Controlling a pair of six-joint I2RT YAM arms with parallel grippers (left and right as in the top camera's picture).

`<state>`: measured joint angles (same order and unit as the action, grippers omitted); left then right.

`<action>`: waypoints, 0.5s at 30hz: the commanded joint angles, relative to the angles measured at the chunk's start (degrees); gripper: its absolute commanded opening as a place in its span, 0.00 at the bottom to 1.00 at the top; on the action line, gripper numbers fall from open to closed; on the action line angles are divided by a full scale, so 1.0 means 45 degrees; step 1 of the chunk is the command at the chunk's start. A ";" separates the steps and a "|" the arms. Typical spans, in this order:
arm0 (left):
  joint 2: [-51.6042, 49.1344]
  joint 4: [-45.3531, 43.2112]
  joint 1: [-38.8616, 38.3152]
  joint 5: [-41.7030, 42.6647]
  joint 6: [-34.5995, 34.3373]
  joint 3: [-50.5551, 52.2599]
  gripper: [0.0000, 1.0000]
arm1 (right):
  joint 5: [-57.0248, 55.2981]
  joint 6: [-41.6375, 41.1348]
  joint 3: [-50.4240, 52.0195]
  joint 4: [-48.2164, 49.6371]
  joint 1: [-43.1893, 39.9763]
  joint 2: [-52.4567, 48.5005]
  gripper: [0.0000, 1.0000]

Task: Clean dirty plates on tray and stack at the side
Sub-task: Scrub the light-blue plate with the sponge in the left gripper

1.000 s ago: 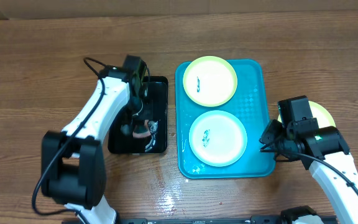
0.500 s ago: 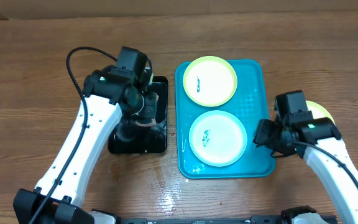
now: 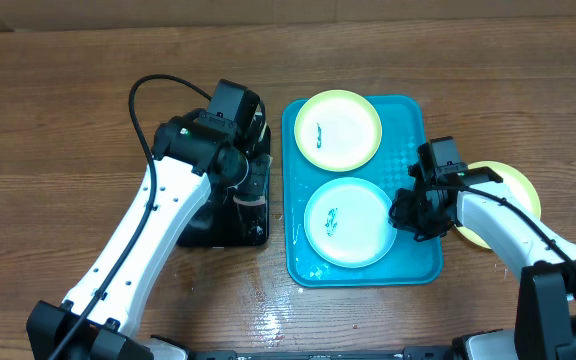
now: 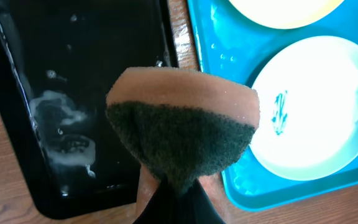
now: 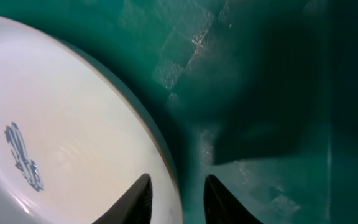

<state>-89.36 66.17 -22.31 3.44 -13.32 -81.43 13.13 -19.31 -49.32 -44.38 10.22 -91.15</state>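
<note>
Left arm (image 3: 133,245) reaches diagonally from the near edge toward bench centre. Wrist bent down, left gripper (image 4: 174,190) clamped on a sponge (image 4: 182,134). Right arm (image 3: 498,222) extends from the near right corner, forearm pointing left. Right gripper (image 5: 176,200) low, fingers (image 5: 137,198) parted.

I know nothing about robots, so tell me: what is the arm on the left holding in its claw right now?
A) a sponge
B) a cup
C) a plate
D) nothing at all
A: in the wrist view the left claw is pinched shut on a sponge, tan on one face and dark green scrubbing pad on the other.
</note>
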 commanded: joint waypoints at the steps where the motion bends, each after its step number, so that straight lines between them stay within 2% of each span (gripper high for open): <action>1: 0.0136 -0.0272 -0.0389 0.0248 -0.0204 -0.0238 0.04 | 0.0879 0.0063 0.0690 0.0612 0.0083 -0.0136 0.25; 8: 0.0087 -0.1175 -0.1515 0.0243 -0.0826 -0.0238 0.04 | 0.1088 0.0053 0.1506 0.1277 0.0083 -0.0136 0.08; 15: -0.1394 -0.3434 -0.3347 0.0602 -0.1812 -0.0233 0.04 | 0.1103 -0.0044 0.1506 0.1258 0.0083 -0.0136 0.07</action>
<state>-91.07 53.21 -33.89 4.10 -18.35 -81.60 18.17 -19.35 -43.90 -38.54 10.26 -91.44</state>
